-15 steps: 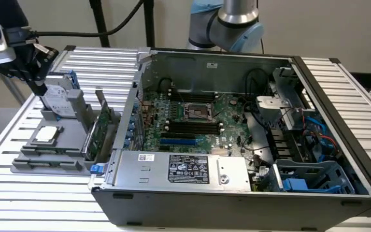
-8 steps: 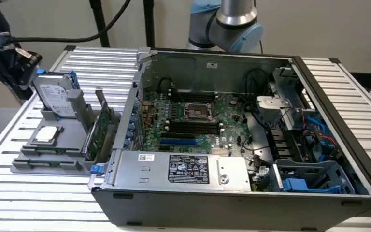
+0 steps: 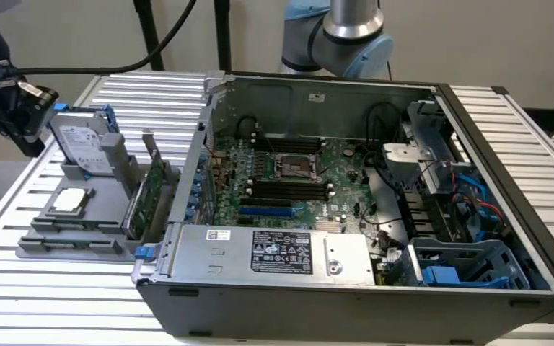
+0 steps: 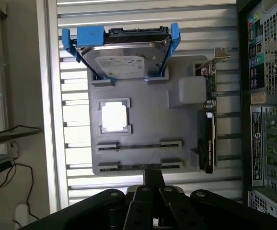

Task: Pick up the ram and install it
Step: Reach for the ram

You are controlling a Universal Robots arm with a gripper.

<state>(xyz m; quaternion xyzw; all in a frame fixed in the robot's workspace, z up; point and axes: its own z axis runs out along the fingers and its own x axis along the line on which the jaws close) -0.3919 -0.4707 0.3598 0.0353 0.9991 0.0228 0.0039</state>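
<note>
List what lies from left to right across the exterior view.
First the gripper → hard drive → upright green expansion card → motherboard inside the open computer case → blue drive cage.

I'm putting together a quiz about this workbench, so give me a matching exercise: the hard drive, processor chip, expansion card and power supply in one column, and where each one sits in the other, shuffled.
Things:
1. hard drive
2. processor chip
3. expansion card
4. power supply

Places:
A. inside the open computer case
B. flat in a square recess of the gray tray
C. on edge along the tray's side nearest the case
D. propped up in a blue caddy

Pairs: 1-D, 2-B, 3-C, 4-A
</note>
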